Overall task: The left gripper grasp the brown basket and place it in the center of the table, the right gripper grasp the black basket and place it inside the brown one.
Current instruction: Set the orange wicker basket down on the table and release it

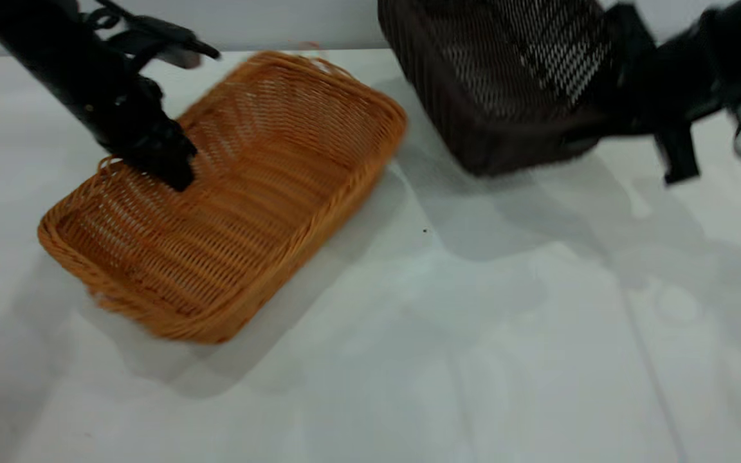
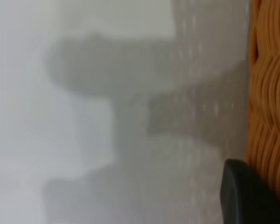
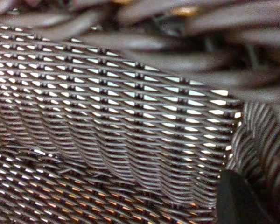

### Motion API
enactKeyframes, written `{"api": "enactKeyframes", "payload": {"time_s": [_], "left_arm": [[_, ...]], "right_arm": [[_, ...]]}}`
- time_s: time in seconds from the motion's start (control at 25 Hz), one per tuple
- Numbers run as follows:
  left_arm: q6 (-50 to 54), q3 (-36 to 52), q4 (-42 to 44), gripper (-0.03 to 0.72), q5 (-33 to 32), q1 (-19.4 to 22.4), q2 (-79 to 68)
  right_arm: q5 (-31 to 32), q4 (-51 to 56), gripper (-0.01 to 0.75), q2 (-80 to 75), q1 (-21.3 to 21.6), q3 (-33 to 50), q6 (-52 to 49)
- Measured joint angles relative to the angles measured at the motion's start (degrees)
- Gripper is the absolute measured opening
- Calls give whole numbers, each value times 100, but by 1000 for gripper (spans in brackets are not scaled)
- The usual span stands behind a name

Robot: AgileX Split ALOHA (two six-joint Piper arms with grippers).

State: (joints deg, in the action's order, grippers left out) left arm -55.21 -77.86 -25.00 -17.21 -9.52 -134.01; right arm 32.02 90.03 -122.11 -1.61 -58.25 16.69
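Two baskets, both in my grip. The brown basket (image 1: 229,199) sits left of centre on the table (image 1: 505,334), near end seemingly on the top, far end tipped up a bit; my left gripper (image 1: 174,168) is clamped on its long side rim. The black basket (image 1: 505,83) hangs tilted in the air at back right, apart from the brown one, w/ my right gripper (image 1: 628,96) pinching its end wall. Both baskets look empty inside. Ext. view alone shows the whole layout. Left wrist view adds only brown weave (image 2: 269,102) edge, one finger (image 2: 245,196) and shadows on the table. Right wrist view gives black weave (image 3: 107,126) close up, light through the gaps, plus one dark finger (image 3: 238,200).
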Motion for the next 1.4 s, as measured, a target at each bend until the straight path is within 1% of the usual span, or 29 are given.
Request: {"api": "enactKeyframes", "payload": {"time_s": [0.16,0.2,0.32,0.36,0.44,0.52,0.6,0.8,0.92,1.0,1.08,1.24,1.36,1.4], "left_arm": [[-1653,0,-146,78,253,-451,12],[-2025,0,-178,78,354,-591,16],[-2749,0,-220,78,583,-991,16],[-2938,0,-220,78,639,-1130,16],[-3306,0,-207,78,797,-1365,16],[-3541,0,-189,78,941,-1546,18],[-3628,0,-161,78,1058,-1653,22],[-3556,0,-137,78,1096,-1680,22],[-3360,0,-93,94,1150,-1680,22],[-3241,0,-75,129,1227,-1680,22],[-3195,0,-75,188,1339,-1686,22],[-3127,0,-96,365,1721,-1743,6],[-3143,0,-103,459,1951,-1875,25],[-3170,0,-108,475,1958,-1920,42]], "right_arm": [[888,-1293,82,-11,425,-773,-189],[1165,-1783,82,-18,502,-1067,-303],[1682,-2918,82,-22,595,-1697,-722],[1806,-3368,82,-22,599,-1897,-831],[1975,-3942,82,-42,599,-2221,-1009],[2049,-4314,82,-62,615,-2399,-1091],[2087,-4441,82,-68,646,-2478,-1156],[2108,-4446,82,-97,809,-2485,-1196],[2108,-4446,82,-97,908,-2485,-1200],[2108,-4446,82,-97,941,-2485,-1200],[2108,-4446,82,-97,947,-2485,-1178],[2142,-4447,82,-97,947,-2521,-1140],[2196,-4483,82,-97,947,-2683,-1123],[2217,-4483,82,-97,947,-2750,-1123]]}}
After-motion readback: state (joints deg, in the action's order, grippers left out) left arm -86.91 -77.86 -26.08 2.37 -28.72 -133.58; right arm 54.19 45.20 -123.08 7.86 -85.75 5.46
